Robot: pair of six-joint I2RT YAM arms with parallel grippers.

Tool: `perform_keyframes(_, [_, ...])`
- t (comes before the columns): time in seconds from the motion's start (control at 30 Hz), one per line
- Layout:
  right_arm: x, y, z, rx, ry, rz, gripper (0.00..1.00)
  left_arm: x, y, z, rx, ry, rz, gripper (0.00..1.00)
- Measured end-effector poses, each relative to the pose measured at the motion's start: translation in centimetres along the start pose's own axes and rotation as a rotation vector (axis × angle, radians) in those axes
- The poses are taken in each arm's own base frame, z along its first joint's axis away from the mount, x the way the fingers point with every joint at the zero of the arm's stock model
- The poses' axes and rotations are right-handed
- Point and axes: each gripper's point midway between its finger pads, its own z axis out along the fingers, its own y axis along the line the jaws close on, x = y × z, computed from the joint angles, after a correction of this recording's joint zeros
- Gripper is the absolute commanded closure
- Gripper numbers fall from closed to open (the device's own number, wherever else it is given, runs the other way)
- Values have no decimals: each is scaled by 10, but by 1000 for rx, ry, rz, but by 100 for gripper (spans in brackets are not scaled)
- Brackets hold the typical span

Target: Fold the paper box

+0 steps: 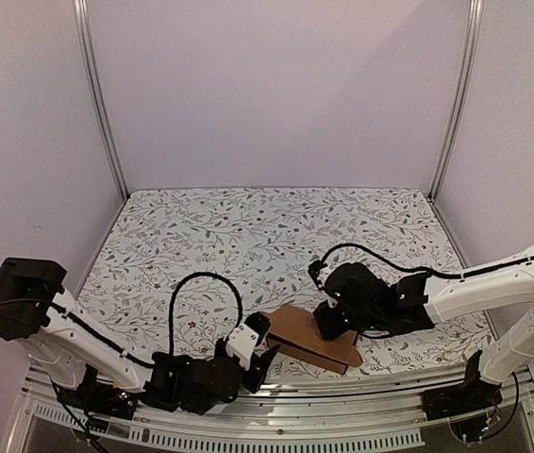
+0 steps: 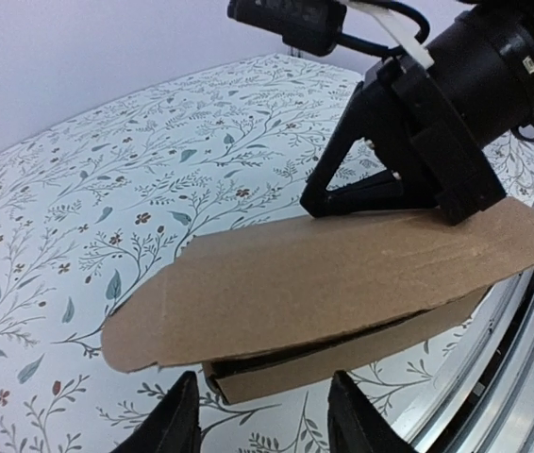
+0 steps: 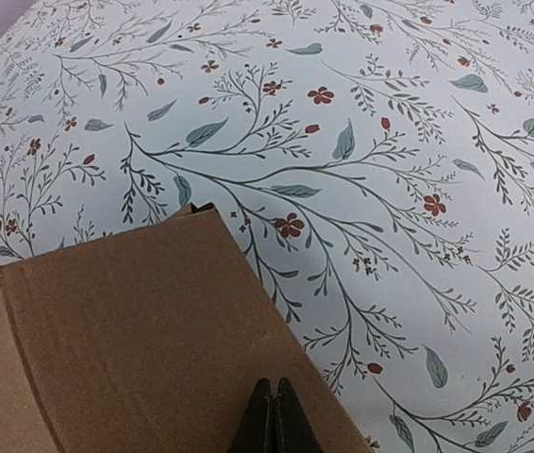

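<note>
The paper box (image 1: pixel 312 342) lies flat near the table's front edge, a brown carton with a wide top flap (image 2: pixel 342 269) lying over its narrow body (image 2: pixel 324 363). My left gripper (image 1: pixel 265 360) stands open just short of the box's left end, one finger on each side of that end (image 2: pixel 262 406) and neither touching it. My right gripper (image 1: pixel 333 326) is shut, its tips together on the top of the flap (image 3: pixel 274 389). From the left wrist, the right gripper (image 2: pixel 380 193) shows resting on the flap's far edge. Nothing is held between either pair of fingers.
A floral cloth (image 1: pixel 276 236) covers the table. A metal rail (image 1: pixel 324 392) runs along the near edge just beyond the box, also seen from the left wrist (image 2: pixel 522 321). Upright frame posts (image 1: pixel 97 94) (image 1: pixel 456 94) and plain walls close in the back and sides.
</note>
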Motion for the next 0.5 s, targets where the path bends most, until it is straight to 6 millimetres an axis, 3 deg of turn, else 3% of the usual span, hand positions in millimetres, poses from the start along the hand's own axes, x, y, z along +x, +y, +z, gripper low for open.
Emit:
perform_keyframes(0.17, [2, -1, 4, 13, 0, -4, 100, -16, 10, -15, 20, -28, -55, 65])
perform_keyframes(0.5, [6, 11, 13, 61, -47, -46, 100, -49, 6, -46, 144, -44, -163, 72])
